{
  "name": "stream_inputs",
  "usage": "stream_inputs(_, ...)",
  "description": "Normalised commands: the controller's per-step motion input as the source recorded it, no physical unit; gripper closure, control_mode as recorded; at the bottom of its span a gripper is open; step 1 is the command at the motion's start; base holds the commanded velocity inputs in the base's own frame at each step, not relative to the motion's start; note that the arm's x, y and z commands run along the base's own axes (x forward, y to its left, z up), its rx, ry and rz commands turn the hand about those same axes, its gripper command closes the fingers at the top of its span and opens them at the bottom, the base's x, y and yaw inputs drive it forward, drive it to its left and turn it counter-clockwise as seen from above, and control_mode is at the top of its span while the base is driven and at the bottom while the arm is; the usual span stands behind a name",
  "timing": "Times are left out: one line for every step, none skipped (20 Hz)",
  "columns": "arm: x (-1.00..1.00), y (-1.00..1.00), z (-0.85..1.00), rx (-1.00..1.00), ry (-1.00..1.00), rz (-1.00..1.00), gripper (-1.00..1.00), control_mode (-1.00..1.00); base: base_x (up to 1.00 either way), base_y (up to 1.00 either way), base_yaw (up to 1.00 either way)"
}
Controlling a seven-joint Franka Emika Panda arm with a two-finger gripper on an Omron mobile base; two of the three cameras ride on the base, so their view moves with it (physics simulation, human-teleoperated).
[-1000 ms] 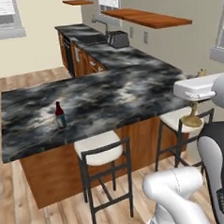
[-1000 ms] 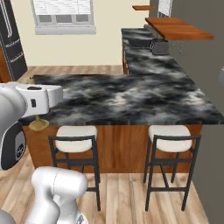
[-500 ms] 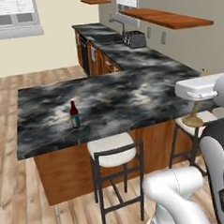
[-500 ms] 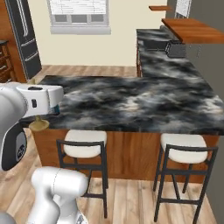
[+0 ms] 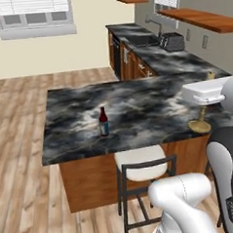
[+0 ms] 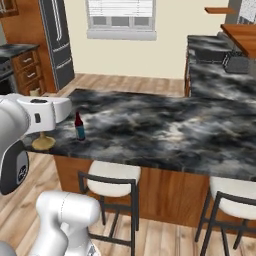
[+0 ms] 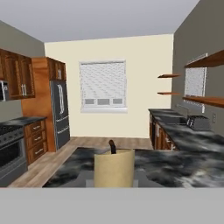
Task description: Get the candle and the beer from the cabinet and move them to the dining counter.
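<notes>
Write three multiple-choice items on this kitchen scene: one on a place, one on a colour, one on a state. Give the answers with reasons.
1. Where does the beer stand?
A. On the dining counter
B. On a stool
C. On the floor

2. What colour is the beer's label?
A. Yellow
B. Blue
C. White

3. What state is the candle in?
A. Lying on the floor
B. Held upright in the gripper
C. Standing beside the toaster

Answers: 1 A, it stands upright on the marbled top. 2 B, a blue band wraps its body. 3 B, its brass base hangs below the hand.
</notes>
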Motion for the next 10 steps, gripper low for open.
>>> stream_inputs(0.0,0.0,0.0,0.0,0.0,0.0,1.0,1.0,0.61,0.0,0.01)
stream_inputs(0.0,0.0,0.0,0.0,0.0,0.0,1.0,1.0,0.52,0.0,0.0)
stream_inputs(0.0,0.0,0.0,0.0,0.0,0.0,1.0,1.0,0.54,0.0,0.0)
stream_inputs(0.0,0.0,0.0,0.0,0.0,0.0,1.0,1.0,0.54,0.0,0.0)
stream_inputs(0.0,0.0,0.0,0.0,0.0,0.0,1.0,1.0,0.46,0.0,0.0)
stream_inputs(0.0,0.0,0.0,0.0,0.0,0.0,1.0,1.0,0.4,0.0,0.0)
stream_inputs(0.0,0.0,0.0,0.0,0.0,0.0,1.0,1.0,0.34,-0.06,-0.01)
stream_inputs(0.0,0.0,0.0,0.0,0.0,0.0,1.0,1.0,0.29,-0.14,-0.03)
stream_inputs(0.0,0.0,0.0,0.0,0.0,0.0,1.0,1.0,0.41,-0.02,-0.04)
stream_inputs(0.0,0.0,0.0,0.0,0.0,0.0,1.0,1.0,0.47,0.0,-0.06)
